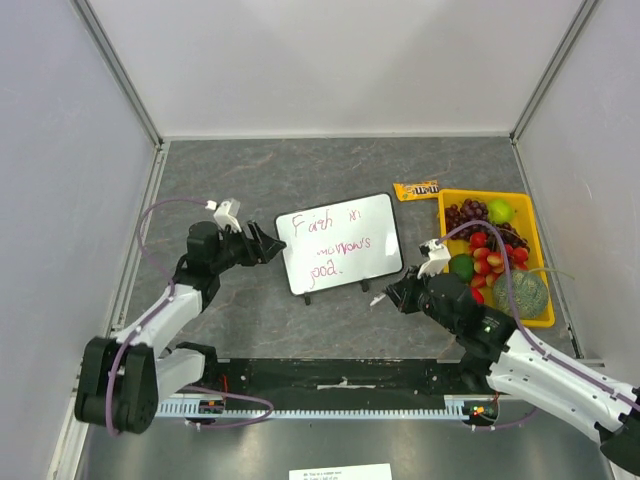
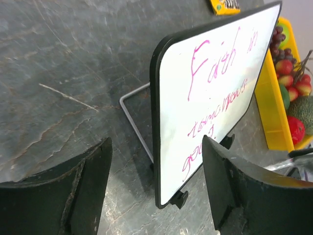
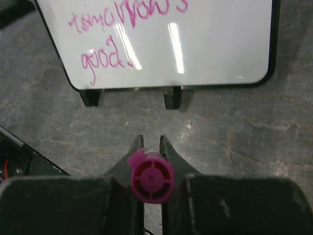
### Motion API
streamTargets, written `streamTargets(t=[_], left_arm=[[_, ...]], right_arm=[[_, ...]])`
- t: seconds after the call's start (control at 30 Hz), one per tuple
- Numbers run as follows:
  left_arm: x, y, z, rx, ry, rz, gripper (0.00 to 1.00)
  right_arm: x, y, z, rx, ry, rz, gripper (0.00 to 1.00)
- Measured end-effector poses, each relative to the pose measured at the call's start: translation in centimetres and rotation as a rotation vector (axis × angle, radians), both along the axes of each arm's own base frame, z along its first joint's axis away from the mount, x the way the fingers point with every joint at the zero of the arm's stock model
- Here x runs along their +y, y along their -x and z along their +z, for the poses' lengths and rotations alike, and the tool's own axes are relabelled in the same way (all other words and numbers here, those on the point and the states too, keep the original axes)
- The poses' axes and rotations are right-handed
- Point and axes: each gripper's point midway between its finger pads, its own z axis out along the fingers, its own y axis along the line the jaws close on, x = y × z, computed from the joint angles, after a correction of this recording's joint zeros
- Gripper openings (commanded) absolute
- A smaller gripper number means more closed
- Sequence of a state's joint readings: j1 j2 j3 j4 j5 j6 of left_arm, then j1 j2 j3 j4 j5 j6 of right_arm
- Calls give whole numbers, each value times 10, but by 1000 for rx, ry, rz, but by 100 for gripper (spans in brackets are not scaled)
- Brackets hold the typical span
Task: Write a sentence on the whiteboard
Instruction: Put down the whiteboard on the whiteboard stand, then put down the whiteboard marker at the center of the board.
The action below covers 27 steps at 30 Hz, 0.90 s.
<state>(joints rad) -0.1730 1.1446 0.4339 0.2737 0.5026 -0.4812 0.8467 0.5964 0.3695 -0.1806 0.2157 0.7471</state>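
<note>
Overhead, the grey stone-patterned table [image 1: 330, 170] lay under both my arms. The whiteboard [image 1: 340, 245] stood on it, tilted back, between my two grippers and ahead of each.

My left gripper [image 1: 274, 243] sat just beside the board's left short edge. Its jaws stood wide apart. From that wrist the black-framed edge rose straight ahead, in line with the gap between the fingers. I could not tell whether either finger touched the frame. A thin wire prop [image 2: 134, 122] showed behind the board, left of that edge.

A yellow tray [image 1: 480, 194] of fruit [image 1: 497, 255] lay off to the right of my right gripper, and past the board's far end as seen from my left one.

My right gripper [image 3: 150, 144] hung low in front of the board's lower long edge, apart from it. Its jaws were clamped on a magenta marker [image 3: 150, 178], whose round butt end faced the wrist camera. Two small black feet [image 3: 90, 97] stood just beyond its fingertips.

The sentence [image 1: 325, 245] ran in pink across the board's left part, in three lines: "Faith in", a word like "tomorrow's", then "good".

An orange packet [image 1: 416, 189] lay beyond the board's far right corner, touching neither board nor tray.
</note>
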Motion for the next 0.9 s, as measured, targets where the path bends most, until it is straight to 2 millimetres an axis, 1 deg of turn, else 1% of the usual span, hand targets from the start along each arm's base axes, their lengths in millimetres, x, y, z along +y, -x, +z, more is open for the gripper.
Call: streamTargets(t=[0.1,0.17,0.27,0.37,0.43,0.5,0.6,0.67,0.8,0.9], left_arm=[[11,1,19,-52,-20,67,79],[19,4,28,-68,-36,113,79],[27,7,38,-69,-52,156,79],[28,9,53,-83,-49,160,79],[26,9,63,-95,-40,153,79],[24,8,73,-108,-30,141,79],[19,9,87,-127,-10,112,79],[15,11,92,-134,3,89,79],[7,17,96,-130,31,37,79],[4,20,96,-126,41,17,79]], right_arm=[[-4,11,-29,85,25,7,0],[-6,17,-41,126,36,8,0],[-7,21,-49,162,37,3,2],[-6,22,-53,186,34,-3,5],[-8,24,-61,211,41,-13,7],[-10,25,-69,241,44,-30,14],[-9,22,-70,254,28,-48,32],[-11,21,-71,262,26,-62,44],[-17,16,-74,269,35,-97,58],[-20,13,-74,263,39,-118,70]])
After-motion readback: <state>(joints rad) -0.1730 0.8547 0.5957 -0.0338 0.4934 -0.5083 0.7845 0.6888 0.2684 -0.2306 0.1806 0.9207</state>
